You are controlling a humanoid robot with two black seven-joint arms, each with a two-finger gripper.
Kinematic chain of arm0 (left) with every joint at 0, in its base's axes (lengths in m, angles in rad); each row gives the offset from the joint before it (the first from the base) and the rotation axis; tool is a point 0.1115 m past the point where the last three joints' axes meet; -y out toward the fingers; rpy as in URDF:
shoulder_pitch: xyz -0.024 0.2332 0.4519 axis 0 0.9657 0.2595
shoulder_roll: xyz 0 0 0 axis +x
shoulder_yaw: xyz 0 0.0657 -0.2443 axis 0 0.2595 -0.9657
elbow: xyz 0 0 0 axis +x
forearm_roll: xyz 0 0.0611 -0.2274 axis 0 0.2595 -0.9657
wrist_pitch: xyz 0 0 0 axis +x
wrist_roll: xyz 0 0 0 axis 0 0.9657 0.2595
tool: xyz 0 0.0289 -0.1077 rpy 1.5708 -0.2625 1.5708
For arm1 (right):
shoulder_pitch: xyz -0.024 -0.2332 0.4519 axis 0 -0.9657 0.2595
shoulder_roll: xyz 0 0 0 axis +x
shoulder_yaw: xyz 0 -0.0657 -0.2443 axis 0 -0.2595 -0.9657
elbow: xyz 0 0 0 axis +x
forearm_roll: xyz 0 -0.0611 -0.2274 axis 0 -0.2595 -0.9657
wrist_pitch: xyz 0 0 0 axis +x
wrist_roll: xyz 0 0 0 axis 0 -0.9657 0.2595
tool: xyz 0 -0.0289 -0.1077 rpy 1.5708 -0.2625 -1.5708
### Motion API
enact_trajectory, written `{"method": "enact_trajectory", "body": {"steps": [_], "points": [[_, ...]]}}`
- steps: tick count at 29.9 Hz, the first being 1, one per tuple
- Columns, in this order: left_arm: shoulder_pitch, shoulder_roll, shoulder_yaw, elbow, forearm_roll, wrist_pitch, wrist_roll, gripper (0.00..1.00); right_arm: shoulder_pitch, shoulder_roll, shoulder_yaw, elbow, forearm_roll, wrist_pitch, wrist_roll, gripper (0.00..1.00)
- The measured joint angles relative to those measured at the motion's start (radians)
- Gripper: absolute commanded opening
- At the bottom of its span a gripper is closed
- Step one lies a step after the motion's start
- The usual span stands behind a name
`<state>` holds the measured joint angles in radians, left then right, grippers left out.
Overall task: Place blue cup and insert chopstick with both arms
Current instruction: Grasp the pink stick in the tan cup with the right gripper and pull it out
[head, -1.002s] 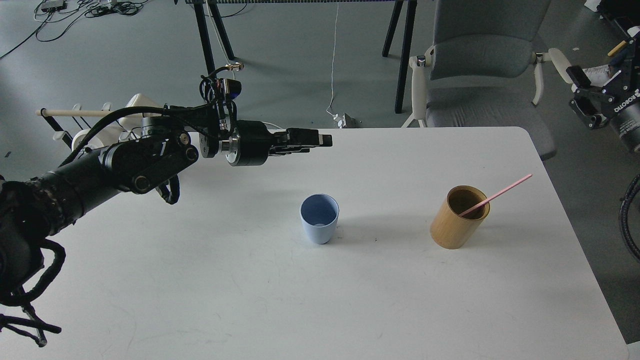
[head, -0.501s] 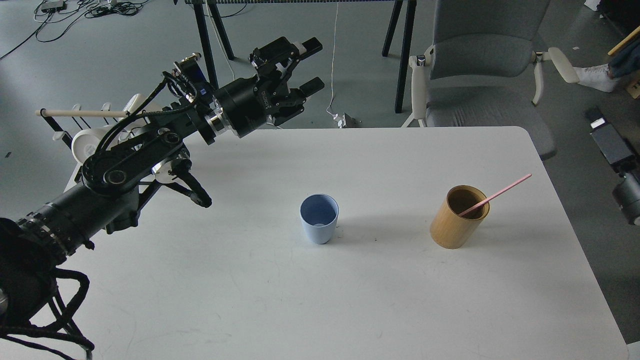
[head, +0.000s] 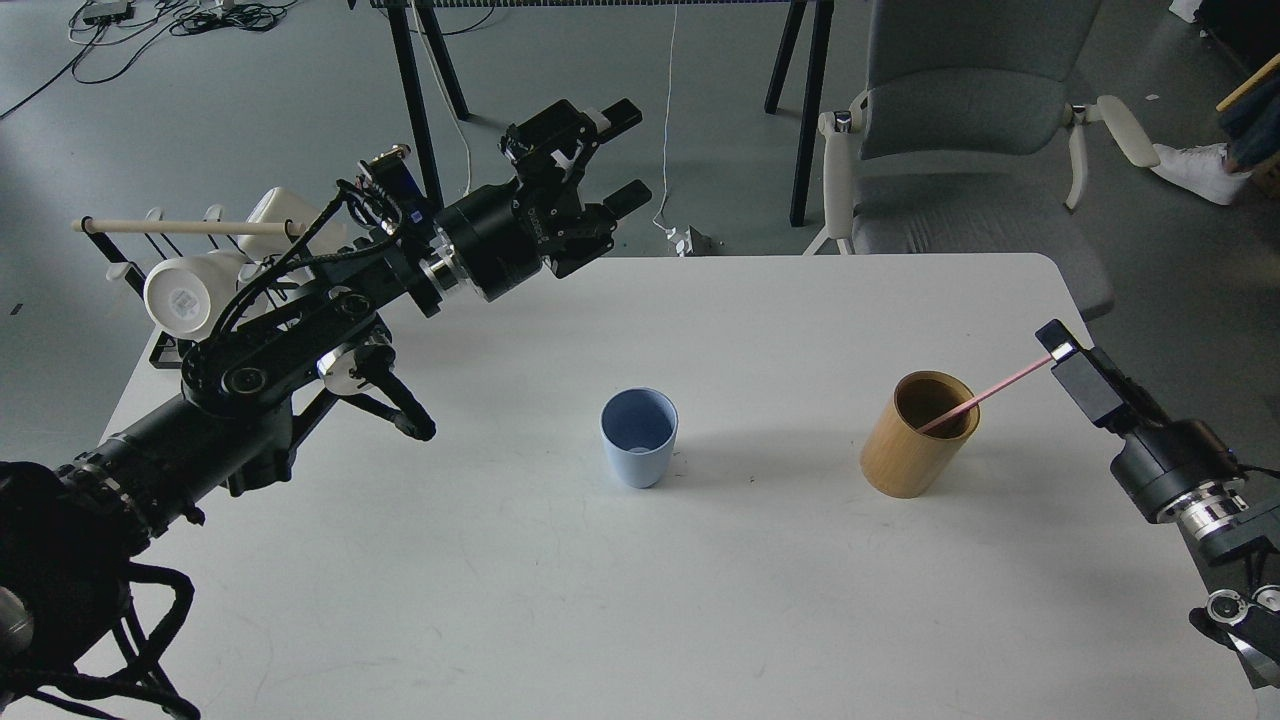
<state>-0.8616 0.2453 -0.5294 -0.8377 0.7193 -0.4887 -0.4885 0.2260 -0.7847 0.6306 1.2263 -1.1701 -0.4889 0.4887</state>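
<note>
A pale grey smooth floor spreads behind the white round-cornered table; a grey padded office chair stands beyond it, black cables tangled far left.

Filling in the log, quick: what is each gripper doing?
Left gripper: open, empty.
Right gripper: at the pink chopstick's tip; grip cannot be told.

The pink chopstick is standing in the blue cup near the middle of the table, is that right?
No. The head view shows the pink chopstick leaning in the bamboo holder, right of the blue cup, which holds nothing.
</note>
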Motion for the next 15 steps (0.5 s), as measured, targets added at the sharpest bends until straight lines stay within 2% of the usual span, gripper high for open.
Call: {"method": "enact_trajectory", "body": {"steps": [2,6,9,15], "points": [[0.007,0.000,0.000,0.001,0.000,0.000,0.000,0.92,0.016,0.017,-0.018,-0.012,-0.001,0.000,0.000,0.65],[0.013,-0.002,0.000,0.002,0.000,0.000,0.000,0.92,0.050,0.047,-0.066,-0.018,-0.001,0.000,0.000,0.58],[0.019,-0.003,0.000,0.003,0.000,0.000,0.000,0.92,0.059,0.055,-0.091,-0.019,-0.001,0.000,0.000,0.45],[0.022,-0.003,0.000,0.005,-0.001,0.000,0.000,0.93,0.062,0.055,-0.109,-0.019,0.000,0.000,0.000,0.37]]}}
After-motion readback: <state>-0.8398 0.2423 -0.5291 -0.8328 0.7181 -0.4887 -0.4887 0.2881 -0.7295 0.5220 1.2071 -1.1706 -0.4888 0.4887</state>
